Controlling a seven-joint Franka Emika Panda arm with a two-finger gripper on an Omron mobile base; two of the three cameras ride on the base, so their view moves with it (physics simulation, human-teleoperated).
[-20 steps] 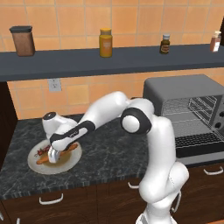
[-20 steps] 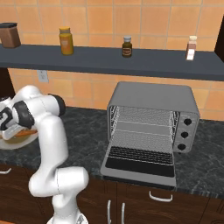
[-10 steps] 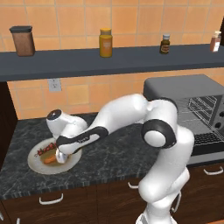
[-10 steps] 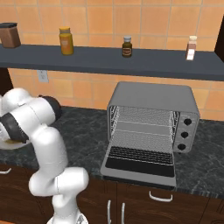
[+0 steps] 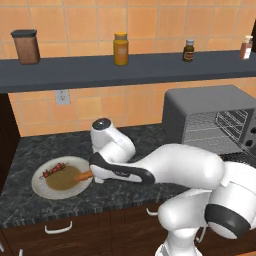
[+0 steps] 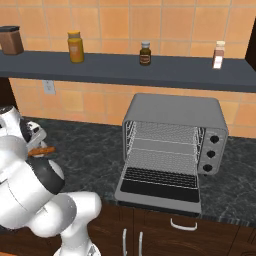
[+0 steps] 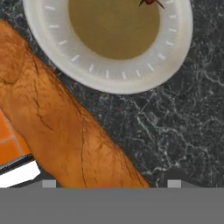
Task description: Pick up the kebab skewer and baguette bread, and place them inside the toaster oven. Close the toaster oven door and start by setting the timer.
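The baguette bread, a long orange-brown loaf, runs slantwise between the fingertips of my gripper, which is shut on it. It hangs close under the hand, above the counter by the plate's edge. From the left base view, one end of the baguette bread pokes out of the gripper over the right rim of the white plate. The kebab skewer lies on the plate's far left side, its tip just showing. The toaster oven stands to the right with its door folded down open.
A dark marble counter lies under the hand. A shelf above it carries a canister and several jars. My own white arm stretches across the counter between the plate and the oven.
The hand has drawn to the right, from over the plate's middle to its right rim, with the baguette in it. The skewer stays on the plate.
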